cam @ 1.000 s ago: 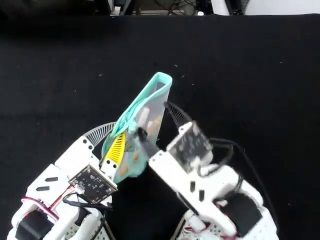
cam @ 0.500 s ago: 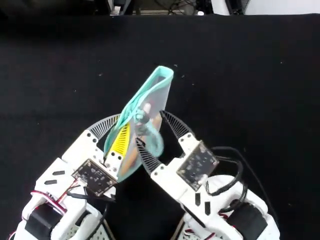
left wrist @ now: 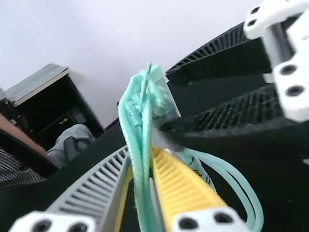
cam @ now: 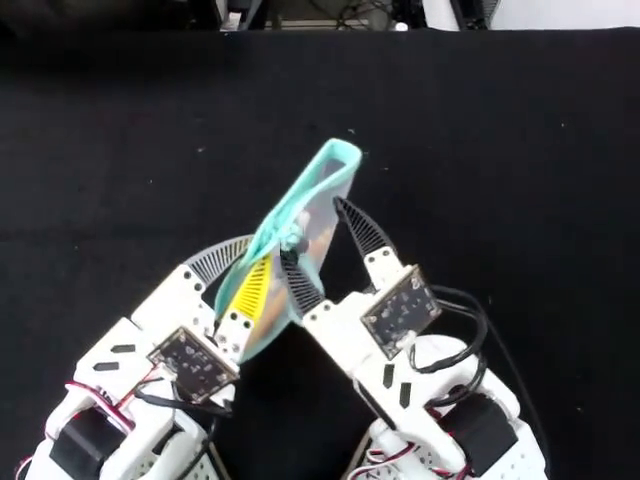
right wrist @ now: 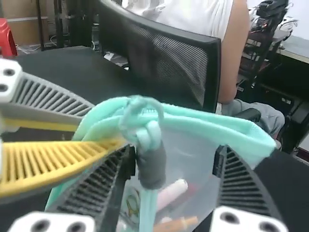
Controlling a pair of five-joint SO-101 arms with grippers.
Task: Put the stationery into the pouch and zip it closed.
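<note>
A: Moved? The right tool (cam: pixel 311 228), brought forward along the pouch (cam: pixel 318 195), which is held above the bench (cam: pixel 500 150).
B: Grips? The left tool (cam: pixel 255 255) is clenched on the pouch for bracing. The right tool is spread astride the pull (right wrist: pixel 145 140), likely for zipping.

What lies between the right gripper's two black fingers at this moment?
The teal pouch, with its grey zipper pull beside one finger. The right wrist view shows this; in the high view the right gripper straddles the pouch.

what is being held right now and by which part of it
The pouch: the left tool pinches it by its teal zip edge. The right tool is open, straddling the pouch and clamping nothing.
</note>
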